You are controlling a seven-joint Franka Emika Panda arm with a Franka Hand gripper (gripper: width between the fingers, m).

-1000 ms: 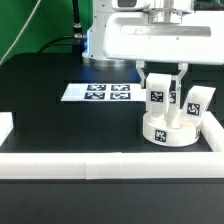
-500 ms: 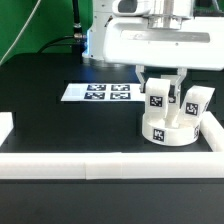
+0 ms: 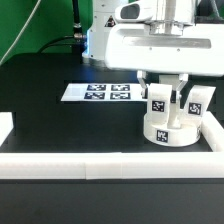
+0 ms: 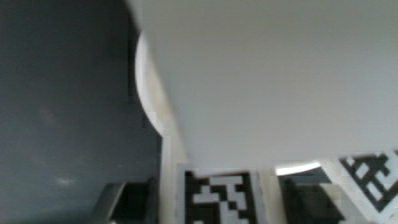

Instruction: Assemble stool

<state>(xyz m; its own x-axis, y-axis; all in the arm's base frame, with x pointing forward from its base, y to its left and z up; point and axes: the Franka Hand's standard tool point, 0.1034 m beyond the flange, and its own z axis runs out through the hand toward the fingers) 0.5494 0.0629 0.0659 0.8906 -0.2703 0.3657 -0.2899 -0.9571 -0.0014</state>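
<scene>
The white round seat (image 3: 170,129) lies on the black table near the front rail, at the exterior view's right. A white tagged leg (image 3: 158,99) stands upright on the seat, and my gripper (image 3: 160,98) is opening around it, a finger on each side. A second tagged leg (image 3: 194,103) stands on the seat just to the right. In the wrist view this first leg's tag (image 4: 221,196) shows between my dark fingers (image 4: 125,198), with another leg's pale face (image 4: 267,80) filling the view and another tag (image 4: 368,176) beside it. The third leg is partly hidden.
The marker board (image 3: 98,92) lies flat on the table at the exterior view's left of the seat. White border rails run along the front (image 3: 100,165) and the right side (image 3: 214,132). A white block (image 3: 5,125) sits at the left edge.
My gripper with the leg has sunk slightly toward the seat. The seat and second leg have shifted slightly.
</scene>
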